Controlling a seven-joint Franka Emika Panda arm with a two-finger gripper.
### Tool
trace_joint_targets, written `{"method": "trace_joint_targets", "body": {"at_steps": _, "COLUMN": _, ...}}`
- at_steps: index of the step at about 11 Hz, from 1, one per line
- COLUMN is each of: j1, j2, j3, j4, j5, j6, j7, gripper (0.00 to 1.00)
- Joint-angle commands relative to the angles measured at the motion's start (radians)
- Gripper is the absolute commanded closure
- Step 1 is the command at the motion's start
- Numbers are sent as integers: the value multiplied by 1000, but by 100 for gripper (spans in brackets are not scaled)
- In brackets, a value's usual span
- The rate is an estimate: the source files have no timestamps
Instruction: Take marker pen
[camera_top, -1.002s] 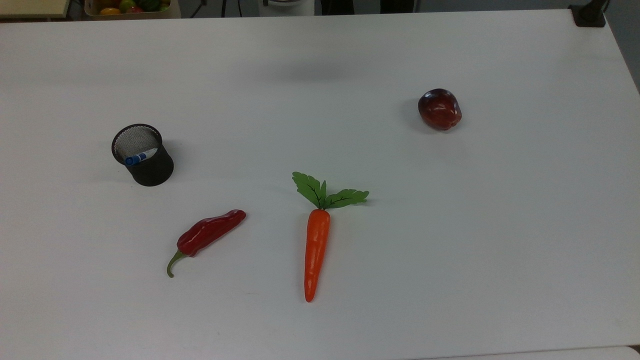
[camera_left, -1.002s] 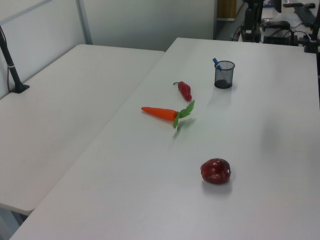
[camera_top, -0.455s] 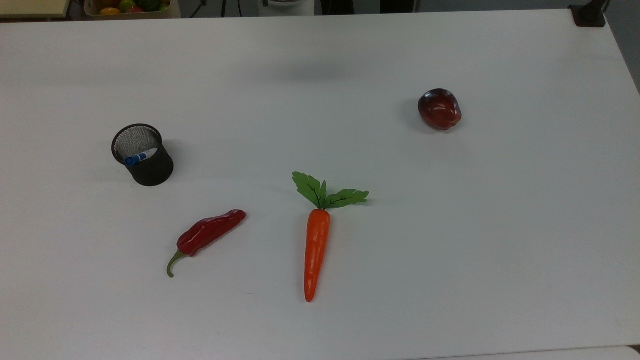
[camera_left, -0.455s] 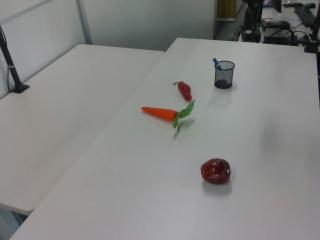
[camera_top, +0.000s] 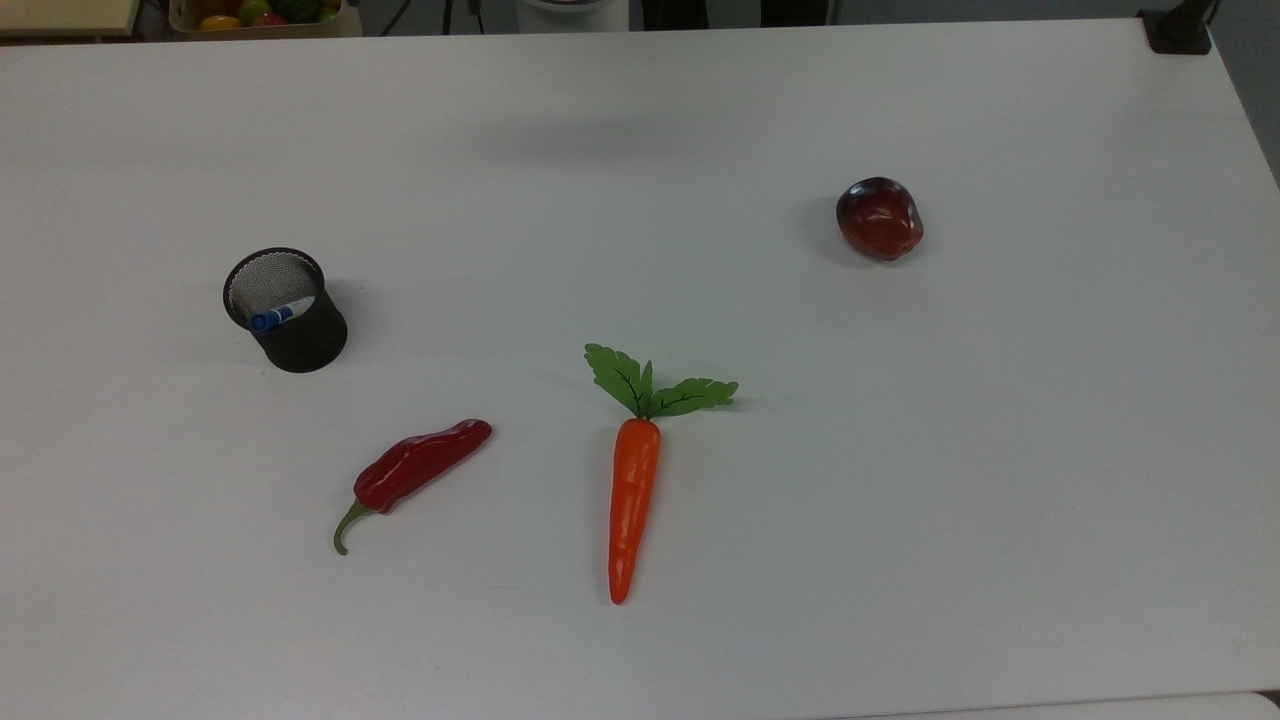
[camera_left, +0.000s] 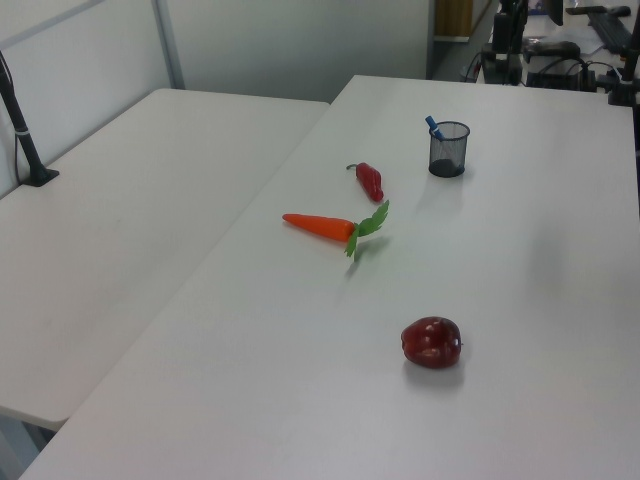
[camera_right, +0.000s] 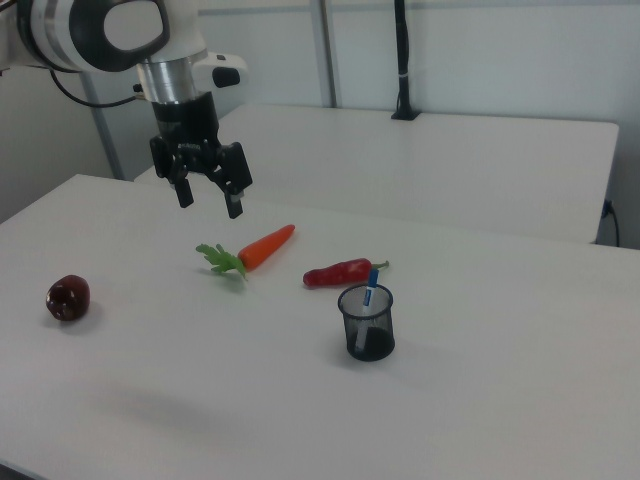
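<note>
The marker pen (camera_top: 281, 315) stands tilted inside a black mesh cup (camera_top: 290, 325), its blue cap (camera_right: 373, 277) leaning on the rim and poking above it. The cup sits on the white counter (camera_top: 700, 150), at the top view's left. Near it lie a red chili pepper (camera_top: 415, 468) and, beside that, a carrot (camera_top: 632, 495) with green leaves. A dark red apple (camera_top: 879, 219) rests well apart, toward the top view's right. In the right view the gripper (camera_right: 208, 198) hangs in the air above the counter, fingers spread apart, holding and touching nothing.
</note>
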Motion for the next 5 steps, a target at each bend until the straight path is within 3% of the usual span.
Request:
{"method": "trace_joint_targets", "body": {"at_steps": 1, "j1": -46, "j2": 6, "j3": -5, "j4": 4, "j5": -18, "j6": 31, "j7": -30, "gripper": 0}}
{"method": "trace_joint_targets", "body": {"at_steps": 5, "j1": -141, "j2": 35, "j3": -5, "j4": 5, "j5": -12, "j6": 110, "j7": -105, "gripper": 0}}
